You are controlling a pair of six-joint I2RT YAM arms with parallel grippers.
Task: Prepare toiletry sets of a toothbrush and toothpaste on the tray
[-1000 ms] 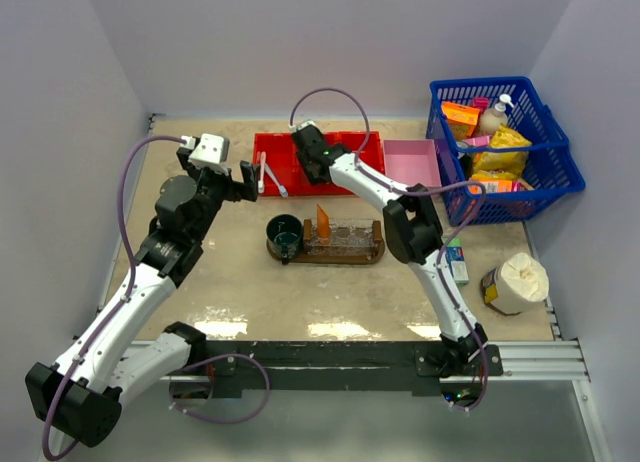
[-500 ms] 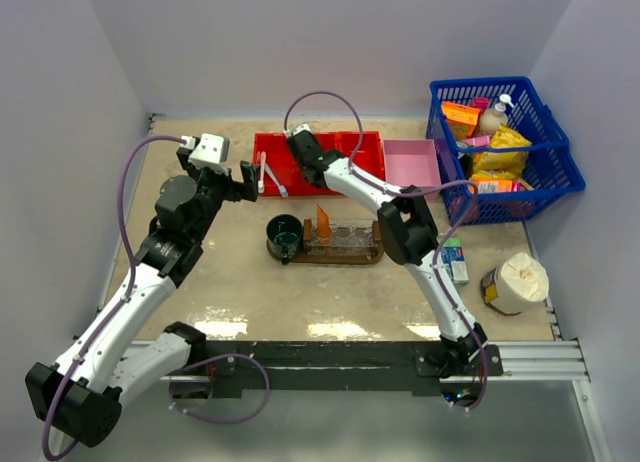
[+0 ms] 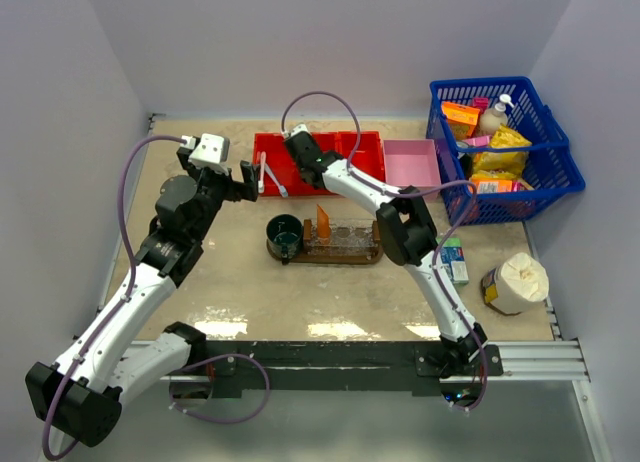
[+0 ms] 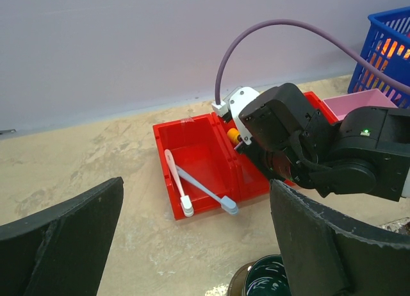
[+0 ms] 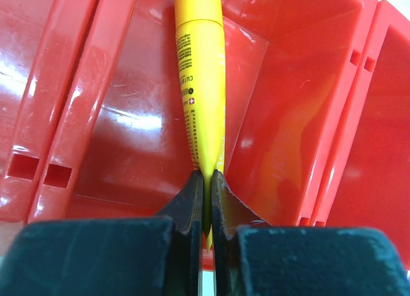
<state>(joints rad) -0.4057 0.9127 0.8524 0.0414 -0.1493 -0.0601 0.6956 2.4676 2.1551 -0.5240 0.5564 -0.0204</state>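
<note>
A yellow-orange toothpaste tube (image 5: 200, 72) lies in the middle compartment of the red bin (image 5: 301, 110). My right gripper (image 5: 206, 180) is shut on the tube's flat tail end. From above, the right gripper (image 3: 303, 154) reaches down into that bin. Two pale toothbrushes (image 4: 174, 177) (image 4: 204, 192) lie in a V in the bin's left compartment. My left gripper (image 4: 195, 200) hangs open in front of them, holding nothing. The dark brown oval tray (image 3: 330, 259) lies nearer, and a flat orange piece (image 3: 322, 221) stands upright on it.
A dark green cup (image 3: 284, 233) and a clear holder (image 3: 348, 237) stand on the tray. A pink box (image 3: 412, 162) sits right of the red bin, and a blue basket (image 3: 505, 147) of goods beyond it. A small carton (image 3: 455, 260) and a white roll (image 3: 515, 282) lie at the right.
My right gripper has closed onto the yellow-orange tube's tail and shifted a little to the left over the red bin. The left arm has not moved.
</note>
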